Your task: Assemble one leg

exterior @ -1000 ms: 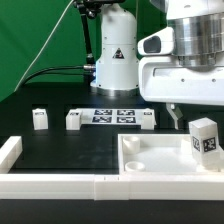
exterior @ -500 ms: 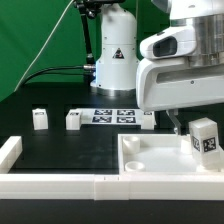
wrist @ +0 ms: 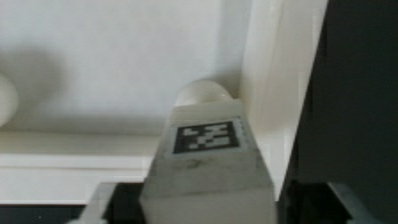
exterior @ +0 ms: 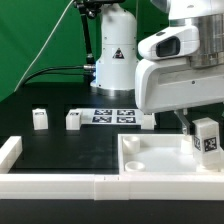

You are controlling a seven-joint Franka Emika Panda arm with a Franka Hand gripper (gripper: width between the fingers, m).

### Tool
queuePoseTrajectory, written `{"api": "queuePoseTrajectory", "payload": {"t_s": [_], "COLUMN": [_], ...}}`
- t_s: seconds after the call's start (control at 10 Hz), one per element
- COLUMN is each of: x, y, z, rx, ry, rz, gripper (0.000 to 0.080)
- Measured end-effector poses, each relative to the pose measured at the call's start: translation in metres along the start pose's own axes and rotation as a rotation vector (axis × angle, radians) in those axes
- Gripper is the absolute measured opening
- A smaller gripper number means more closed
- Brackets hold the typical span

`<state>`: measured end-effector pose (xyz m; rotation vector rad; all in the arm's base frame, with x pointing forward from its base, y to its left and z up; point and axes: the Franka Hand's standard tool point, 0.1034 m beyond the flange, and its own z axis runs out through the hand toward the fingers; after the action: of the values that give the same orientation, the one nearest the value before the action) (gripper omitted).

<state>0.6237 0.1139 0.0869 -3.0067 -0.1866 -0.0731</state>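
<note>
My gripper [exterior: 204, 126] is closing on a leg [exterior: 207, 140], a small white post with a black-and-white tag, standing upright at the exterior view's right. The leg stands in or just over the right corner of the large white panel [exterior: 150, 166]; I cannot tell whether it touches. In the wrist view the leg [wrist: 208, 150] fills the space between my dark fingers [wrist: 111, 206], with my gripper [wrist: 210, 208] around it and the panel's corner [wrist: 107, 80] behind. Three more legs [exterior: 39, 119] [exterior: 74, 120] [exterior: 148, 120] stand in a row on the black table.
The marker board [exterior: 113, 115] lies between the loose legs, in front of the arm's base [exterior: 113, 60]. A long white rail [exterior: 60, 184] runs along the front edge, with a short rail piece [exterior: 10, 150] at the exterior view's left.
My hand has turned above the panel's right corner, and the leg between its fingers has stayed in about the same place. The loose legs have not moved.
</note>
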Motion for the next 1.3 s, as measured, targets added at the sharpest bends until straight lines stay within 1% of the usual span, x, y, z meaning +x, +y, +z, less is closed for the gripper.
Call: {"api": "queuePoseTrajectory", "payload": {"t_s": [0.4,0.6,0.8,1.0,1.3], "x": [-0.0002,-0.0003,-0.0004,-0.0005,0.0005], "y": [-0.0004,-0.0003,-0.0004,-0.0008,0.0005], "z": [0.0002,0.0004,0.0005,0.0007,0.0011], "rx": [0.002,-0.001,-0.001,-0.005,0.005], "ry": [0.000,0.001,0.001,0.003,0.008], "rz": [0.081,0.409,0.626,0.915,1.191], "gripper": [0.0290,0.0290,0.0290,0.0291,0.0291]}}
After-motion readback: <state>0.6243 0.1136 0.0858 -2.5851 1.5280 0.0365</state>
